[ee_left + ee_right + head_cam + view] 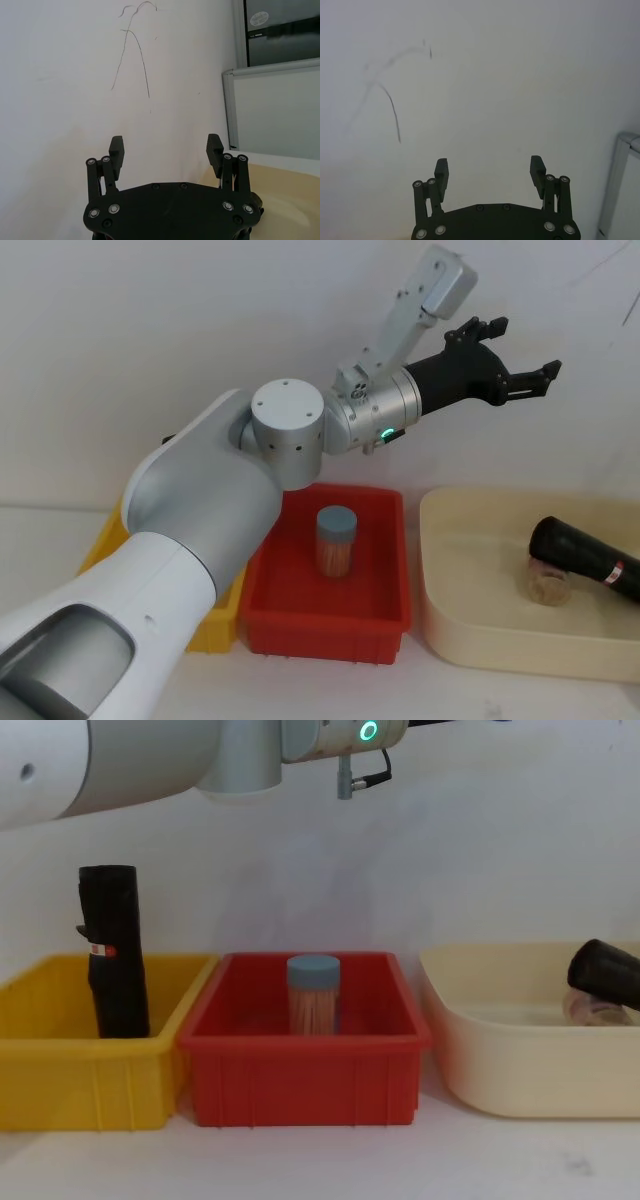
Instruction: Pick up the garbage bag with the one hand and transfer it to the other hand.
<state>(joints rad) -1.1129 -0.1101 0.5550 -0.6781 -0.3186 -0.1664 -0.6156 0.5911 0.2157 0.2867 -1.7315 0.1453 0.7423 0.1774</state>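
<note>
While your left gripper (525, 348) hangs high at the far side, above the gap between the red bin (385, 612) and the beige tub (447, 575), its jaws stand wide apart with nothing between them. You can see the green ring light on that arm's wrist, which reaches up and to the right from the near left. The garbage bag (585, 558) lies in the beige tub on the right, well below the gripper and apart from it, propped at a tilt on a small clear jar (548, 588). A second black roll (113, 952) stands upright in the yellow bin (60, 1072) on the left. A blue-lidded jar (336, 540) stands in the red bin. Your right gripper (490, 172) faces a white wall, fingers spread wide and empty.
</note>
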